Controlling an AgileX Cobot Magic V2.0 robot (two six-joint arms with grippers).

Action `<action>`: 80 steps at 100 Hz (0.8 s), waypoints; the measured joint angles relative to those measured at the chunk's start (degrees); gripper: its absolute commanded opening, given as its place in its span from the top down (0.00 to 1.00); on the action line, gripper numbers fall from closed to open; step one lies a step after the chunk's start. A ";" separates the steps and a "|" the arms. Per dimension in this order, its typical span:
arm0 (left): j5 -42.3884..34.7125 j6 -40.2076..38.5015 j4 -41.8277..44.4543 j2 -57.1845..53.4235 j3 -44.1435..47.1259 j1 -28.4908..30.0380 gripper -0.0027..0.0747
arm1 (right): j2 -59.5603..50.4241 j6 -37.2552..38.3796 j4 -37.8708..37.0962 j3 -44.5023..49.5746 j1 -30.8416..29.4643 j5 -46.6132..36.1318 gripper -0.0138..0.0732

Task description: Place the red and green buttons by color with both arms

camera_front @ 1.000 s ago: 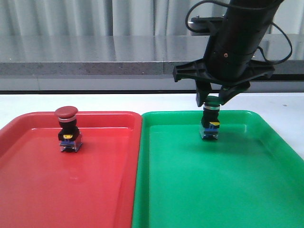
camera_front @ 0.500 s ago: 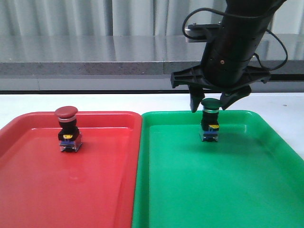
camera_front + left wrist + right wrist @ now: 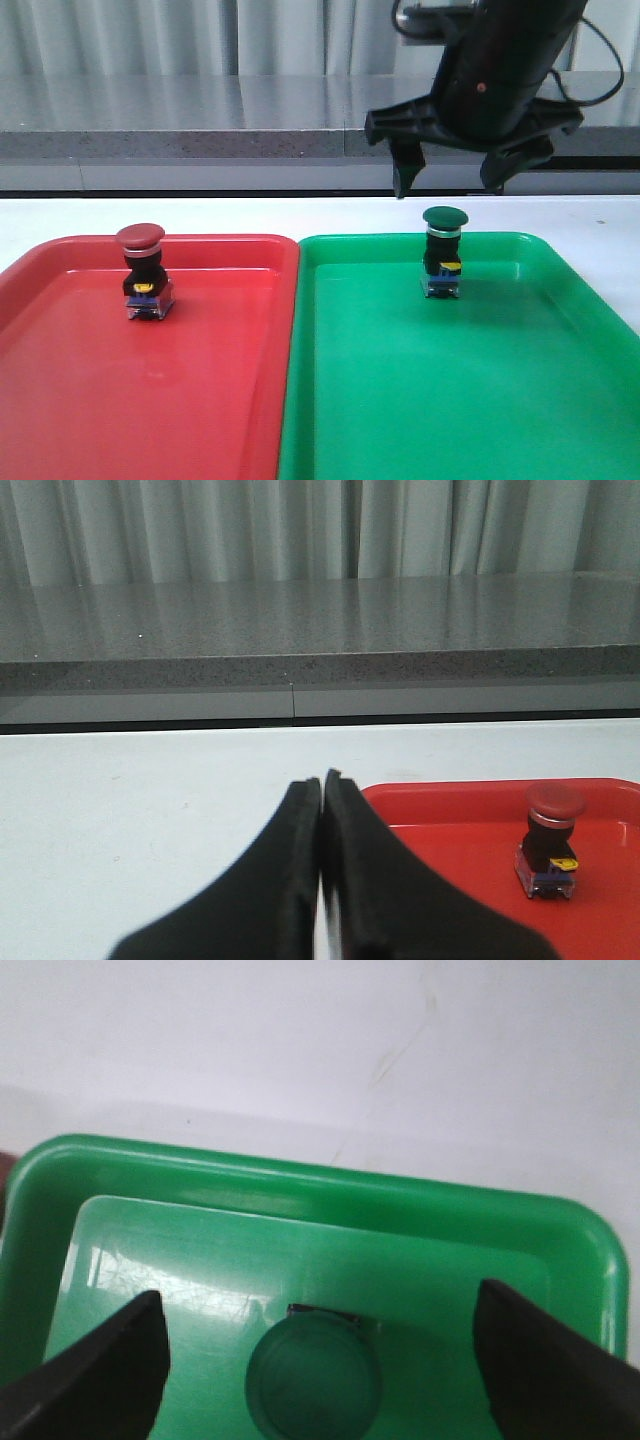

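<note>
Buttons are both sitting upright in matching trays. Going from the left, the left gripper (image 3: 322, 880) is keeping its jaws pressed together on nothing, parked over the white counter (image 3: 150, 790) beside the red tray (image 3: 150, 400). The red button (image 3: 141, 272) is standing near that tray's far rim. Next door, the green button (image 3: 443, 253) is resting in the green tray (image 3: 450, 400), far end. Above it the right gripper (image 3: 462, 180) is hanging with jaws spread wide and empty. Each button is looking light, rigid and top-heavy; its smooth cap seems best pinched from either side. Nothing is crowding either one.
</note>
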 measured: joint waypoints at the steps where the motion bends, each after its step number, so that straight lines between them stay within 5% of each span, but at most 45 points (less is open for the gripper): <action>1: 0.00 0.00 0.00 0.00 0.00 0.00 0.99 | -0.26 0.00 -0.14 0.00 0.00 0.04 0.14; 46: 0.00 0.00 0.00 0.00 0.00 0.00 0.99 | -22.20 0.26 -11.98 1.73 0.00 4.34 0.14; 80: 0.00 0.00 0.00 0.00 0.00 0.00 0.99 | -43.61 4.47 -17.76 17.82 -1.99 4.57 0.14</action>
